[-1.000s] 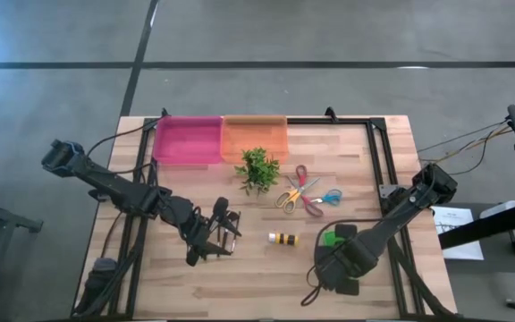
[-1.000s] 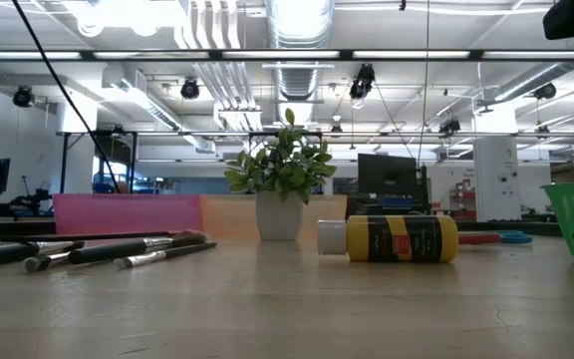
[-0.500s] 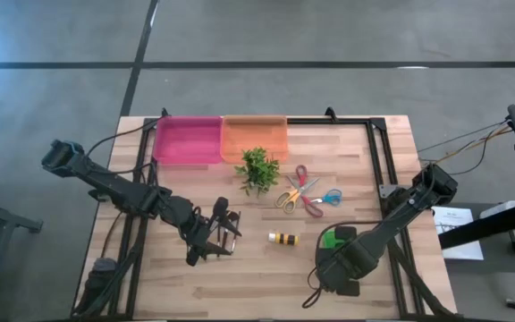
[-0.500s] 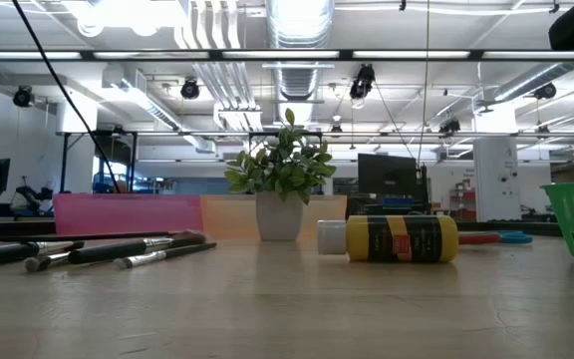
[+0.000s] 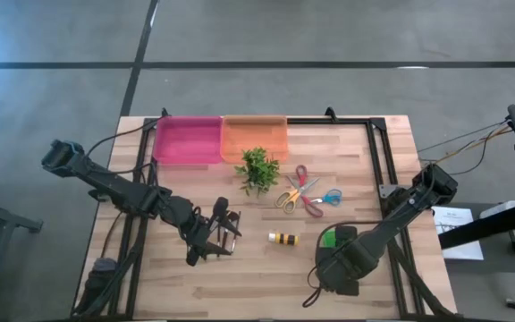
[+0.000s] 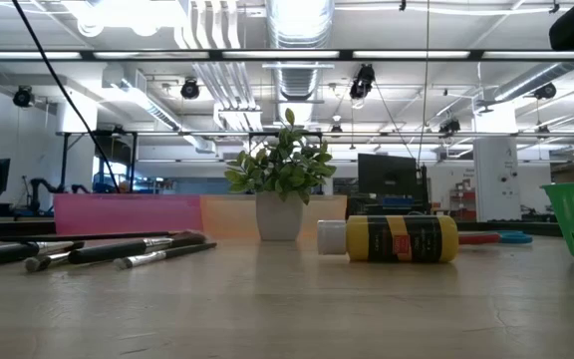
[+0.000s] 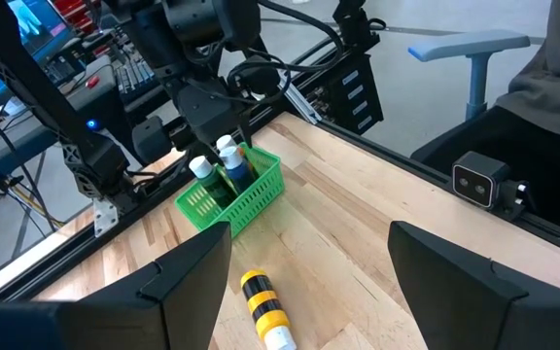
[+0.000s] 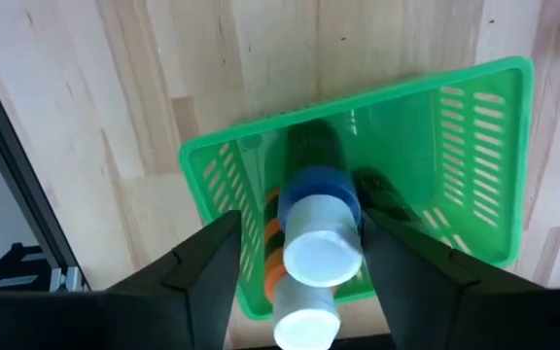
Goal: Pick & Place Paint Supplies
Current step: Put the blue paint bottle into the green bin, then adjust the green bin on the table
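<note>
The white-capped paint bottle (image 8: 321,251) is standing in the green basket (image 8: 499,165) on the table's right between the right gripper's (image 8: 304,255) spreading fingers and risks tipping if snagged.

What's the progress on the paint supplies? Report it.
Done: two white-capped bottles stand in the green basket. One of them, the blue bottle, stands between the right claw's opening fingers. Left: the yellow bottle and brushes lie on the table; the left claw is open.
</note>
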### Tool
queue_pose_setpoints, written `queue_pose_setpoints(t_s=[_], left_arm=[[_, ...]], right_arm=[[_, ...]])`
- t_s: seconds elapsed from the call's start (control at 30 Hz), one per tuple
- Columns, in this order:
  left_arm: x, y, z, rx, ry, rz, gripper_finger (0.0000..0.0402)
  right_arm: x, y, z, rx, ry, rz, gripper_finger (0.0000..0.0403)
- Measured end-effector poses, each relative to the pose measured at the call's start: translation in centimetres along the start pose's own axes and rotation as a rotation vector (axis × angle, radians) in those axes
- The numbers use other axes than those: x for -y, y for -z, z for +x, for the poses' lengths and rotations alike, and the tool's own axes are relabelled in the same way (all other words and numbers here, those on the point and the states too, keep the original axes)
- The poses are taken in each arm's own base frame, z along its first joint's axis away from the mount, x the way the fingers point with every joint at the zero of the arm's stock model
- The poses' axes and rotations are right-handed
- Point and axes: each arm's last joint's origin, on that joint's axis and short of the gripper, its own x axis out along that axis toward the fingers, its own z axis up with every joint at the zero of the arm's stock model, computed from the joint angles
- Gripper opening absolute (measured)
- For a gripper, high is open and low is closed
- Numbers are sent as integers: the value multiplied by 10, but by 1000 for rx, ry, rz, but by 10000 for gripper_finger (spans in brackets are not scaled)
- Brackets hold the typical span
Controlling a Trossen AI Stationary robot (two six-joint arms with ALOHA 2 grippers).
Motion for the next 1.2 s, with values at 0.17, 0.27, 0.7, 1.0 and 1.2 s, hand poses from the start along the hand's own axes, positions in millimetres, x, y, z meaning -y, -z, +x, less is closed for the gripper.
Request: queue_pose_setpoints(t_s=[0.17,0.27,0.7,1.0,1.2], left_arm=[[0,0,0,0,0,0,287],[0,0,0,0,0,0,287],[0,0,0,0,0,1,287],[0,-1,0,7,-3,4,287],[0,-1,0,7,-3,4,287]], right_arm=[[2,1,-5,35,7,-2,212],[6,4,-13,80,11,4,213],[17,5,-36,315,65,-34,214],[41,-28,-29,320,85,-78,192],[59,-43,-21,276,17,-99,89]])
